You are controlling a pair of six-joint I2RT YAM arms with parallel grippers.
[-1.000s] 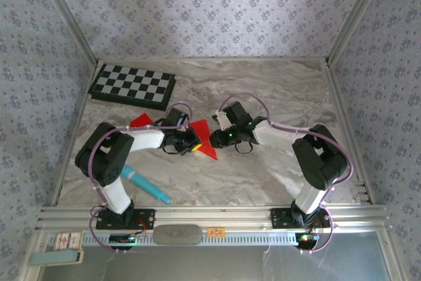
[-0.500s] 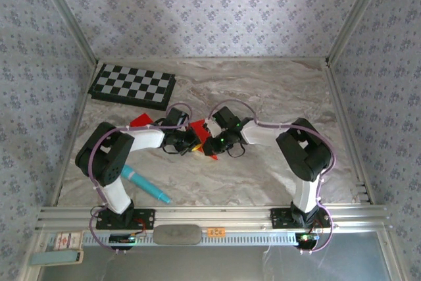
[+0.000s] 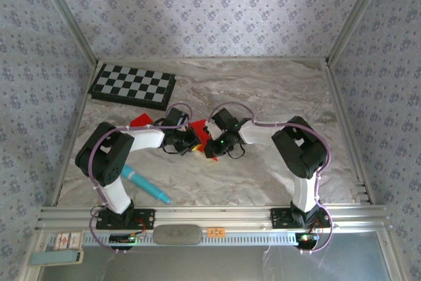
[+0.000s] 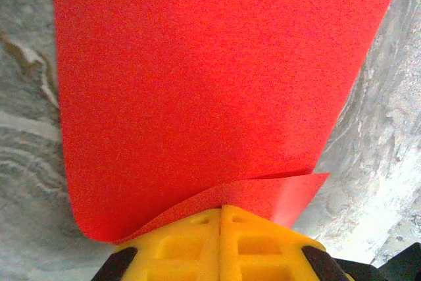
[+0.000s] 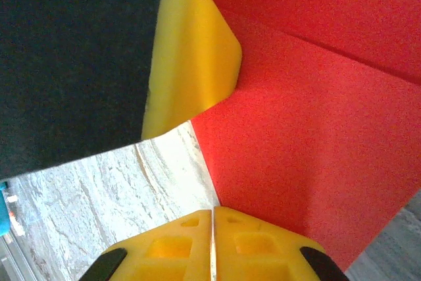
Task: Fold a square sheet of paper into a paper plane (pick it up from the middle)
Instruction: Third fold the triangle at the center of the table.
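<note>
Red and creased, the square sheet of paper [image 4: 197, 83] sits in front of the chequered board's [image 3: 131, 86] right end. Your left hand [image 4: 221, 210] pinches one edge; your right hand [image 5: 212, 214], nearly shut, has yet to nip another. Only an early fold shows; most of the folding is left.

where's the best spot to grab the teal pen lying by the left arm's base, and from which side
Probably mid-barrel on the teal pen, coming straight down from above. It lies flat on the table, slanting from far-left to near-right, so the fingers should close across its narrow width, square to that slant. The middle should keep it balanced when lifted.
</note>
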